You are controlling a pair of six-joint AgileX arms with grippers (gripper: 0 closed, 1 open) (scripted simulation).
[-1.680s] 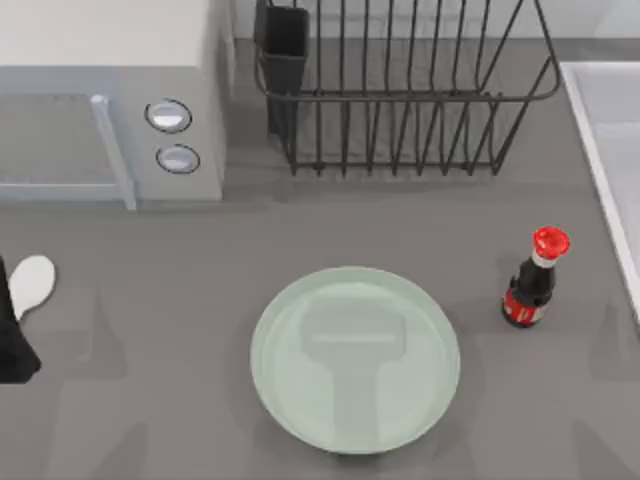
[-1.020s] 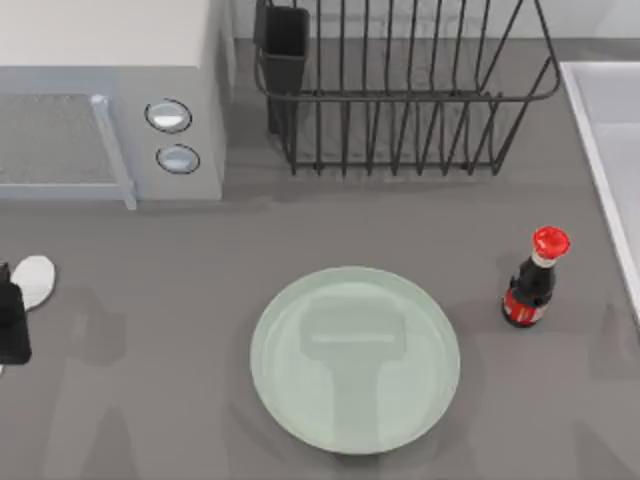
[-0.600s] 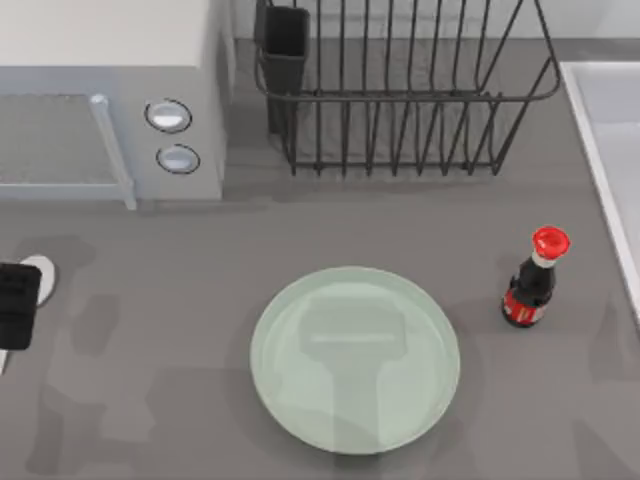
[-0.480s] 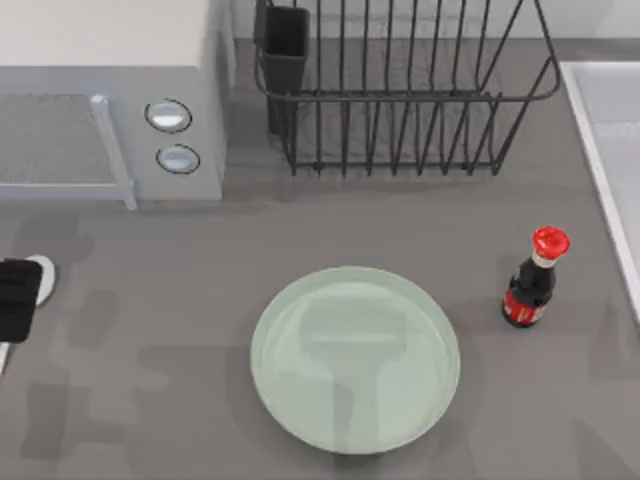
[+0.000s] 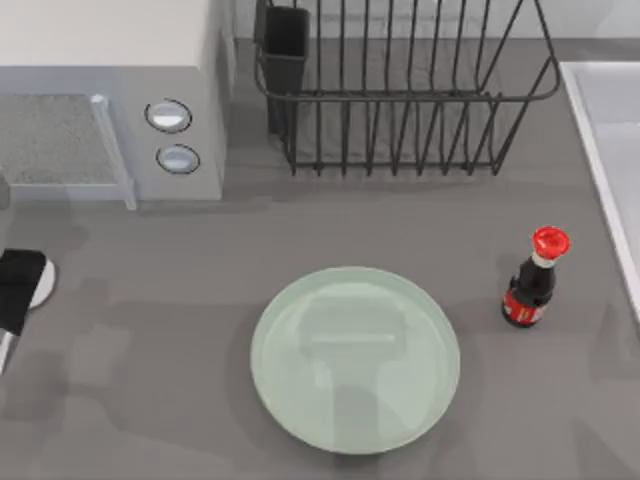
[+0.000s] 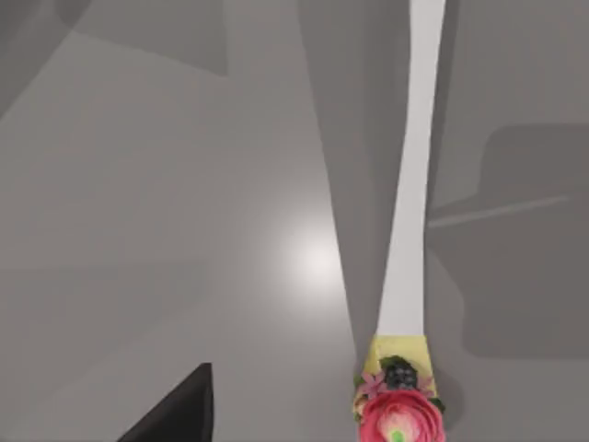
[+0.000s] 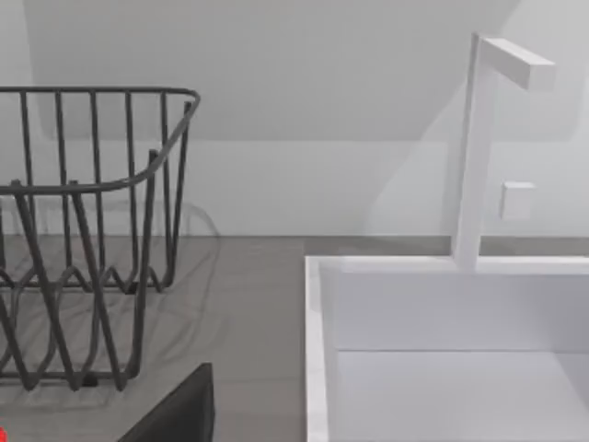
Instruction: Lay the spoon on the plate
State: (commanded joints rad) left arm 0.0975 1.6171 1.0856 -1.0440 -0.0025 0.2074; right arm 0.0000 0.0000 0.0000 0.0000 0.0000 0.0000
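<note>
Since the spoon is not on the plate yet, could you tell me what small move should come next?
Probably lower the left pincer onto the spoon and close on its handle: it sits over the spoon at the table's left edge, far from the plate.

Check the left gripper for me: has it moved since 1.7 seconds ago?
Yes. In the top view the left gripper has travelled up the left edge toward the microwave, now covering most of the spoon bowl.

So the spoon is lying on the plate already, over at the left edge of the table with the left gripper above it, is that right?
Not quite. The spoon is not on the plate; it lies on the bare table, well apart from the plate, as the top view shows. The rest holds: it is at the table's left edge with the left gripper above it.
</note>
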